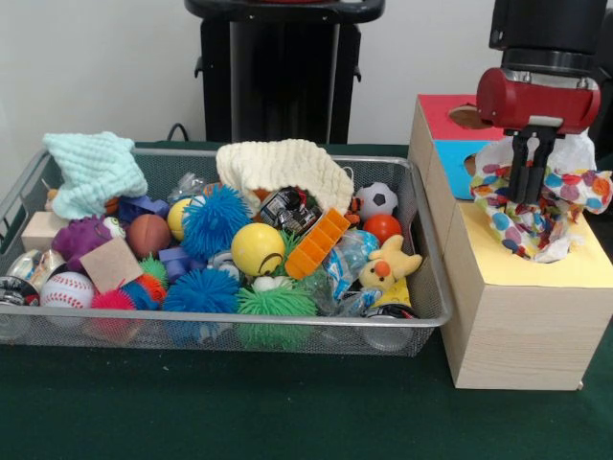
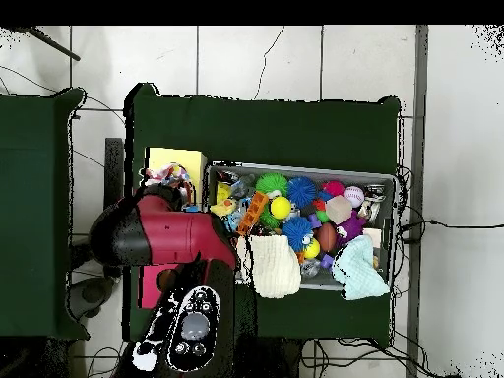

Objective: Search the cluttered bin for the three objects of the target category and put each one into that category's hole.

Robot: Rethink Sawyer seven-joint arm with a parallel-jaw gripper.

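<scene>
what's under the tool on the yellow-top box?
The polka-dot bag lies crumpled on the yellow top, with a plain white bag bunched behind it. The tool reaches down into the bag. The hole beneath is covered, so not visible.

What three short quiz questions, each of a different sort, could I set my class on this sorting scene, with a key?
1. True or false: the polka-dot bag lies inside the wire bin.
2. Multiple choice: the gripper hangs over the box topped in A) red B) blue C) yellow.
3. Fill in: the cream knitted cloth drapes over toys at the bin's ____ side, seen from the front.

Key:
1. False; it sits bunched on the yellow-topped box, at the gripper.
2. C.
3. Far.
</scene>
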